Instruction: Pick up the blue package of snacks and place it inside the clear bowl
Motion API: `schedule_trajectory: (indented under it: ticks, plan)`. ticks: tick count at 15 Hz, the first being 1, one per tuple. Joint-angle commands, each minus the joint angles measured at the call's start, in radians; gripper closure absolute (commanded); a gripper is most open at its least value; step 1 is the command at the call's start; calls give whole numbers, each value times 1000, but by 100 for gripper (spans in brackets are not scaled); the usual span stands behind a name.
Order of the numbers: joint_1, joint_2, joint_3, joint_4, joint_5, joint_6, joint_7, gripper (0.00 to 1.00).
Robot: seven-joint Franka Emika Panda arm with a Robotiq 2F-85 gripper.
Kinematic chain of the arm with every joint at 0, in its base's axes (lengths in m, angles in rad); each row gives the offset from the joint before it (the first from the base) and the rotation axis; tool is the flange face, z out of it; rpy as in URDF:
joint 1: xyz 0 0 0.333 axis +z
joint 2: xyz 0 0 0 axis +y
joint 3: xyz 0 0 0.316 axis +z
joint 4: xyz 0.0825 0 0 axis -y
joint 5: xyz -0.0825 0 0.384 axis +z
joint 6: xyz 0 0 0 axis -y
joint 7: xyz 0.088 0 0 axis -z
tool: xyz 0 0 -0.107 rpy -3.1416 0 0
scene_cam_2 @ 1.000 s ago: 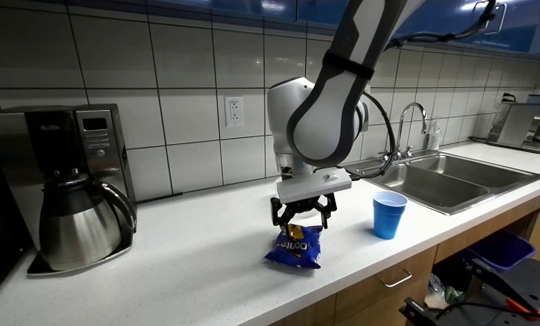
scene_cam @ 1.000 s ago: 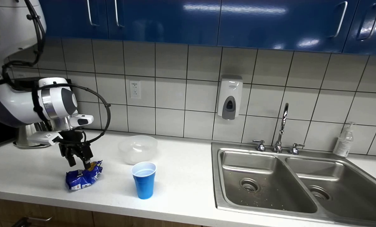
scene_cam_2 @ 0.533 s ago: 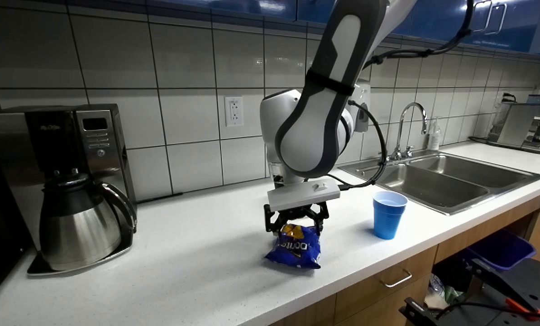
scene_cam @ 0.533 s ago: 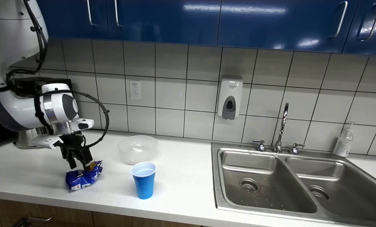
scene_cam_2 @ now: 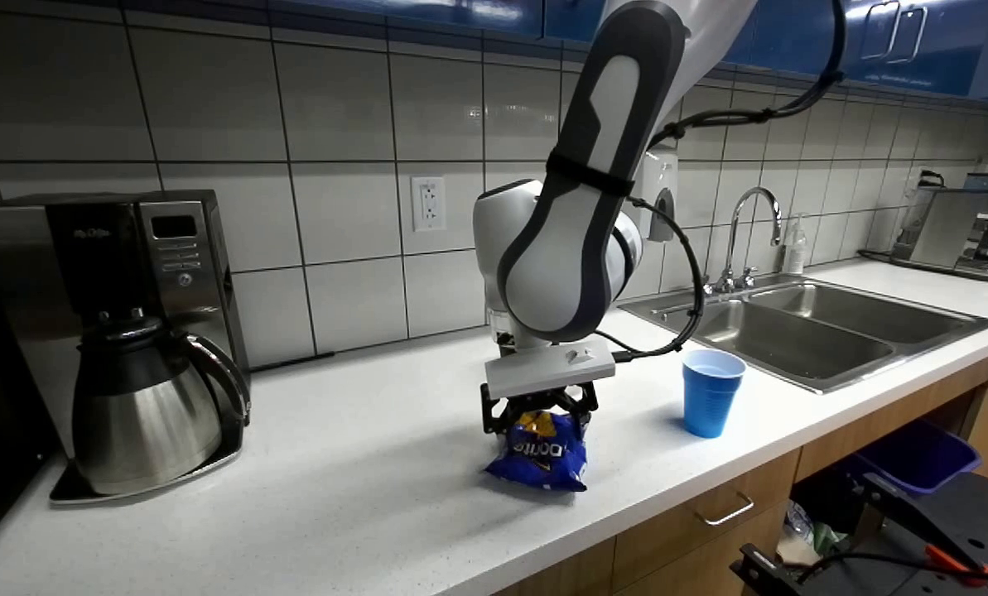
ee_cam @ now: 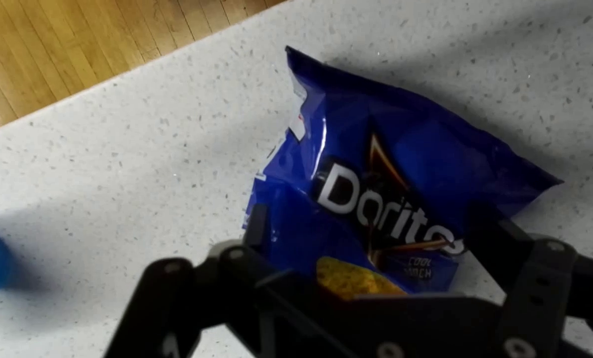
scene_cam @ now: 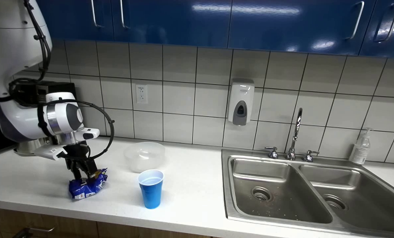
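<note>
The blue package of snacks (scene_cam: 87,187), a crinkled blue Doritos bag, lies on the counter. It also shows in an exterior view (scene_cam_2: 543,463) and fills the middle of the wrist view (ee_cam: 376,164). My gripper (scene_cam: 84,179) is low over the bag with its fingers apart. In the wrist view the gripper (ee_cam: 368,221) has one finger on each side of the bag's lower part, and the bag lies between them. Whether the fingers touch it, I cannot tell. The clear bowl (scene_cam: 144,157) stands near the back wall, right of the gripper; the arm hides it in an exterior view.
A blue plastic cup (scene_cam: 151,190) stands right of the bag, in front of the bowl; it also shows in an exterior view (scene_cam_2: 710,393). A steel sink (scene_cam: 228,185) is farther right. A coffee maker with its carafe (scene_cam_2: 146,414) stands at the left. The counter's front edge is near the bag.
My gripper has moved down onto the bag, and its fingers now reach either side of it. The bag, bowl and cup have not moved.
</note>
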Motion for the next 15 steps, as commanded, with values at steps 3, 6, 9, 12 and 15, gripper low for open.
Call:
schedule_trajectory:
  ticks: [3,6,9,12,15]
  plan:
    - [29,32,-27,35,40,16,-23,0]
    - [34,24,-32,18,47,13,-21,0]
    - [35,24,-32,18,48,13,-21,0]
    - [35,19,-35,15,47,22,-20,0]
    - [41,21,-48,15,43,34,-13,0]
